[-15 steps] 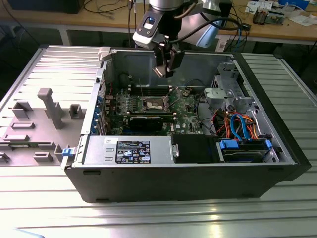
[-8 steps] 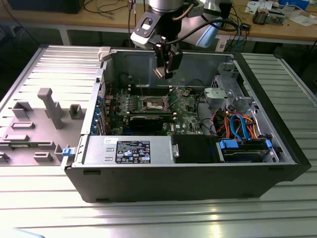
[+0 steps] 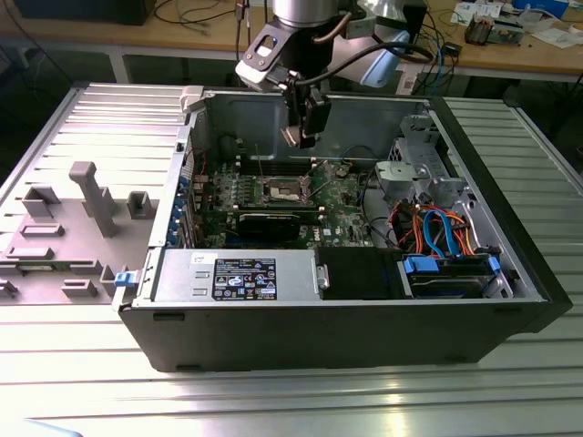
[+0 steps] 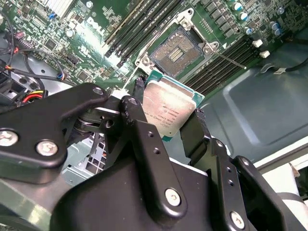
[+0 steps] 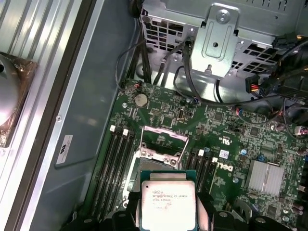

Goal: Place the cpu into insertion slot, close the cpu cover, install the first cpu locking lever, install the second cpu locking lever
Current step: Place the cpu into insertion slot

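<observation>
Pinching the cpu (image 4: 169,111) by two opposite edges, between the black fingers (image 4: 139,130) of the gripper (image 3: 301,137), pressed tight against the chip. Silver-grey top turned toward the cameras in both wrist views, with a green rim round it. Held in the air above the board (image 5: 231,139), apart from it, inside an open case (image 3: 319,328) lying on its side on a ribbed metal table (image 3: 273,401). In the exterior view, poised over the middle of the board, near the case's far wall.

Just beyond the chip in the second wrist view: the slot (image 4: 177,54), uncovered, a dark recess with gold contacts and a shiny rim. Cover (image 5: 166,132) apparently tipped up off the slot in the first wrist view, with the chip overlapping the slot's near part there. A thin lever (image 4: 228,58) swung out sideways from the slot's corner, across the memory slots (image 4: 144,24) flanking it on both sides.

Elsewhere on the board, a coin cell (image 5: 140,99) and a finned heat sink (image 5: 263,177). Past the board's edge, a perforated metal cage (image 5: 219,38) with black cables trailing beneath. Along the case's near wall in the exterior view, a labelled power supply (image 3: 237,273); toward the exterior view's right, orange and blue cables (image 3: 442,228). Flat on the table at the exterior view's left, a grey tray with raised holders.
</observation>
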`<state>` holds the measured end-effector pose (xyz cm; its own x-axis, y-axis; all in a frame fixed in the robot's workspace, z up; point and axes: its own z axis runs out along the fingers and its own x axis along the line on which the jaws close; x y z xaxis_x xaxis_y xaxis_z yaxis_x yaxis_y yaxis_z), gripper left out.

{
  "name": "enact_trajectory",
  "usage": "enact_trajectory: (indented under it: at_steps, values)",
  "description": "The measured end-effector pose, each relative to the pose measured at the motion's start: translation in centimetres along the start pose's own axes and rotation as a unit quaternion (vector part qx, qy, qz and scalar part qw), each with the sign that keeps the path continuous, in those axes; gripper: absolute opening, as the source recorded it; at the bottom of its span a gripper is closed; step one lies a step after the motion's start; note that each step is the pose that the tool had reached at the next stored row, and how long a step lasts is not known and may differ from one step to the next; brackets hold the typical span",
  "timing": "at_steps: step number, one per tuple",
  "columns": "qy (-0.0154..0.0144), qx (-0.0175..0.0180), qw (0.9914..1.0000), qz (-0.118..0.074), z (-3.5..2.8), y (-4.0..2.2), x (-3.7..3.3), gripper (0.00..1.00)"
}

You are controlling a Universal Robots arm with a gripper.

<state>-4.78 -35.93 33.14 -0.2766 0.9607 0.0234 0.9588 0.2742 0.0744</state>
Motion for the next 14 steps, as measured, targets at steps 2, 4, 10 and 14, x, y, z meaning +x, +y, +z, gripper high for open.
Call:
enact_trajectory:
  at_steps: [2,4,10,14]
  values:
    - [-0.0001,0.0001,1.0,0.001,0.11,-0.01,0.0,0.55]
    - [-0.0002,0.001,0.99998,0.006,0.29,-0.02,-0.01,0.55]
    - [-0.0029,0.0008,0.99892,0.046,0.81,-0.06,-0.02,0.55]
    - [-0.0046,0.0003,0.99765,0.068,0.93,-0.07,-0.03,0.55]
